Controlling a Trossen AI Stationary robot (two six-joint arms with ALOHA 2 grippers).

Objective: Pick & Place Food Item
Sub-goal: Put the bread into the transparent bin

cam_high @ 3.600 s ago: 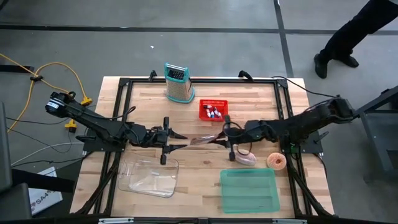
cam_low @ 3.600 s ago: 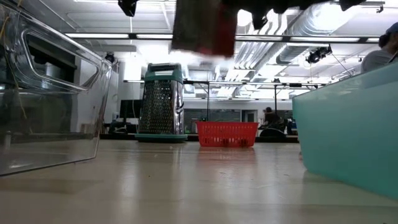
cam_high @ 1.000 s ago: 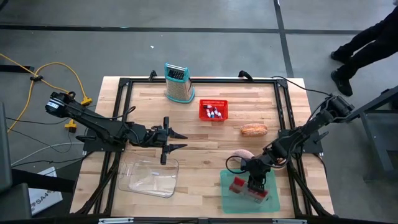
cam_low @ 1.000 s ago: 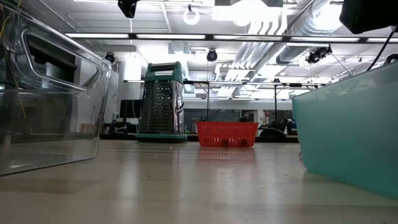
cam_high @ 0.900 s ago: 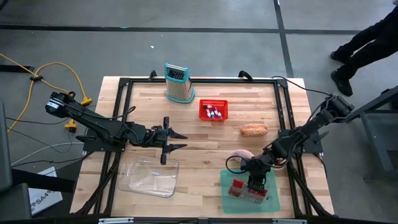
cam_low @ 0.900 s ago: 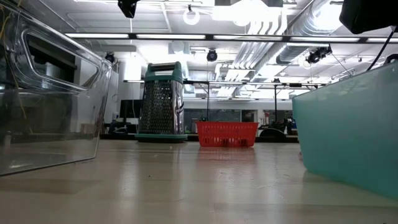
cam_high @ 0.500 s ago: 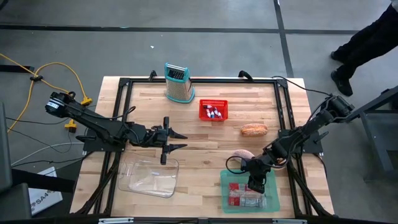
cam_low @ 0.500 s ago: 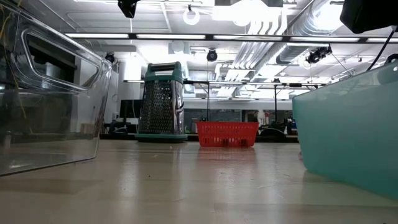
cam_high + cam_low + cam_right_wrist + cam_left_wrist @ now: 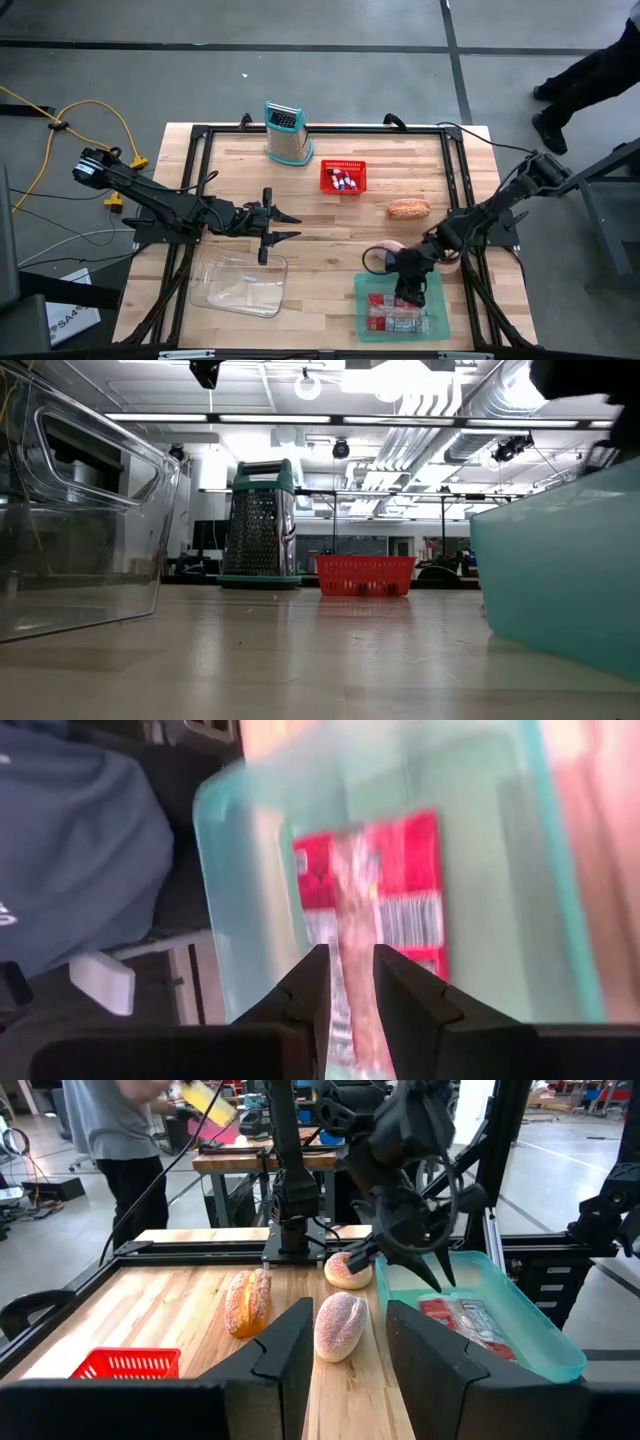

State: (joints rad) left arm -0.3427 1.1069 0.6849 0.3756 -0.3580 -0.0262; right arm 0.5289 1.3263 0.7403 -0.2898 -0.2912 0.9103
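The food item is a red-and-white packet (image 9: 395,316). It lies flat inside the teal container (image 9: 440,318) at the table's near right. My right gripper (image 9: 408,296) hangs over the container's far end, slanting down, slightly open above the packet. In the right wrist view the whole packet (image 9: 375,870) lies on the container's floor, beyond my fingers. My left gripper (image 9: 284,226) waits open at the table's middle left, level, with nothing between its fingers (image 9: 350,1342). My right gripper has nothing between its two fingers. It comes from above and from the far side, slanting down. The whole packet (image 9: 468,1322) lies flat on the container's floor. The fingers don't touch the packet.
A bread roll (image 9: 408,208), a pink sprinkled bun (image 9: 340,1326) and a round bun (image 9: 348,1270) lie just beyond the teal container. A red basket (image 9: 343,177) and a grater (image 9: 286,133) stand at the back. A clear container (image 9: 240,285) sits near left.
The packet was held by my right gripper over the table's middle and now lies flat on the teal container's floor. My right gripper has moved across the table and down, with its finger gap slightly wider.
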